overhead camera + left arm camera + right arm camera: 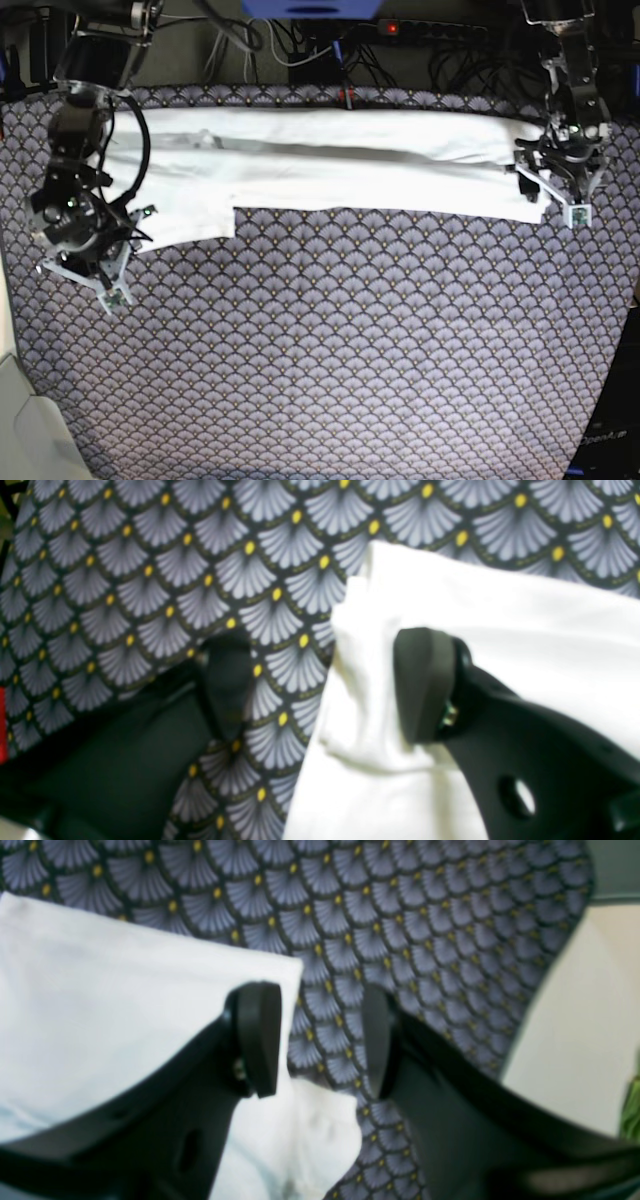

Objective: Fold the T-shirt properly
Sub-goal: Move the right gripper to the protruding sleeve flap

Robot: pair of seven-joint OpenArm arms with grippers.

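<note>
The T-shirt [350,170] lies white side up as a long folded band across the back of the table, with one sleeve flap hanging lower at its left end. At the band's right end my left gripper [540,182] is open. In the left wrist view the left gripper [325,685] straddles the bunched edge of the T-shirt [500,630], one finger over the cloth and one over the tablecloth. My right gripper [133,228] is at the left end. In the right wrist view the right gripper [317,1040] is open, the corner of the T-shirt [100,1005] lies under its left finger, and tablecloth shows in the gap.
A dark tablecloth [330,350] with a grey fan pattern and yellow dots covers the table. Cables and a power strip [430,30] run behind the back edge. The table's left edge [20,330] borders a pale floor, seen also as a cream area [575,1015].
</note>
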